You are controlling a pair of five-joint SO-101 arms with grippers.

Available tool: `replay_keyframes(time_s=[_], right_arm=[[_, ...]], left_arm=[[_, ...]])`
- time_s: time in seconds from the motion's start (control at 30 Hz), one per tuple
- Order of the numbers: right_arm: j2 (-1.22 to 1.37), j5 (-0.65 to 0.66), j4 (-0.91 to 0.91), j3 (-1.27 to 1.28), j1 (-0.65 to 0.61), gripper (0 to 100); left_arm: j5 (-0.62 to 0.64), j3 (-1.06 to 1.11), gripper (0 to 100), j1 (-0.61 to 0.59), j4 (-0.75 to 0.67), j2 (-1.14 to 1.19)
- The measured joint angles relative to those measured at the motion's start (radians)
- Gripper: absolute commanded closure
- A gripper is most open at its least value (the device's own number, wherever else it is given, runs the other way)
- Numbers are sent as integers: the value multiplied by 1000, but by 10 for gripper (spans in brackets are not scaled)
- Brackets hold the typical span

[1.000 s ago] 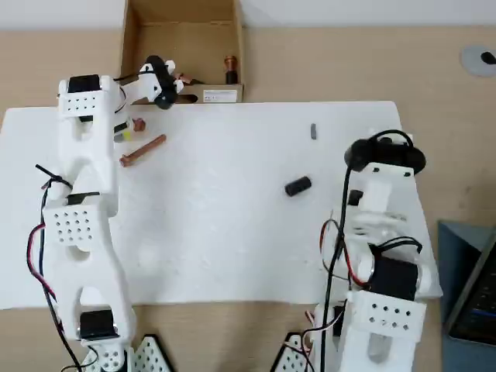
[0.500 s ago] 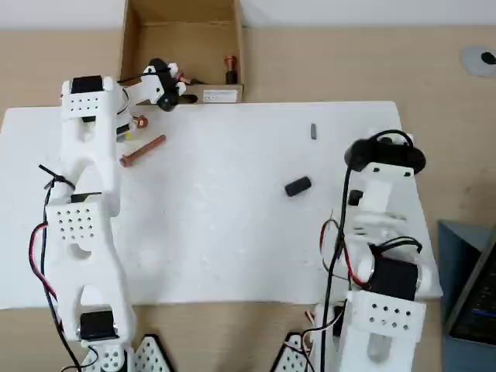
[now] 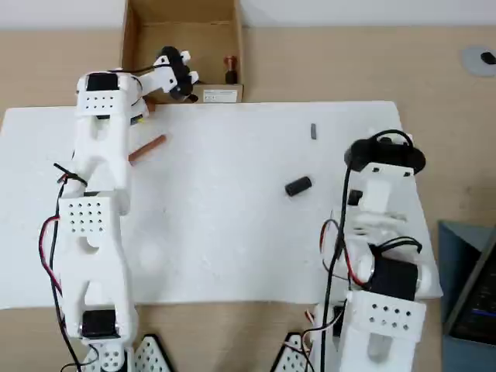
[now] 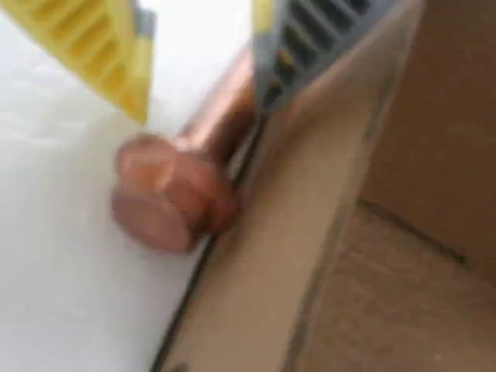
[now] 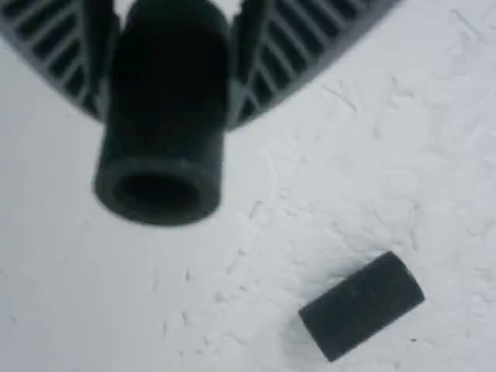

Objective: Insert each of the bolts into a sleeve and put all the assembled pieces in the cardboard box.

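White sheeting (image 3: 232, 248) is spread over the tan bench (image 3: 325, 62), and both arms are based at its near edge. On the near right, a black sleeve (image 5: 159, 163) is gripped in the right claw (image 5: 167, 93), with its open bore turned toward the wrist camera and its body held above the sheeting. A second sleeve (image 3: 297, 186), short, black and cylindrical, is laid on its side close by, apart from that claw. Farther back a small dark piece (image 3: 313, 132) is seen alone. On the left, a loose bolt (image 3: 147, 149), copper-coloured, is lying slantwise beside the left arm. At the far edge, the left claw (image 3: 177, 74) is placed at the front wall of the cardboard box (image 3: 128, 39). A copper bolt (image 4: 170, 194) with a hexagonal head is seen beneath its open fingers, and it is pressed along the wall's outer face. Inside the box, one assembled piece (image 3: 230, 68) is set against the right wall.
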Motion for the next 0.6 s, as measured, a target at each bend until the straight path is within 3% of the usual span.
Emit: replay_keyframes(time_s=[0.43,0.6], right_arm=[[0,0,0,0,0,989],[0,0,0,0,0,989]], left_arm=[[23,-15,911,8,31,34],[23,-18,998,8,35,44]])
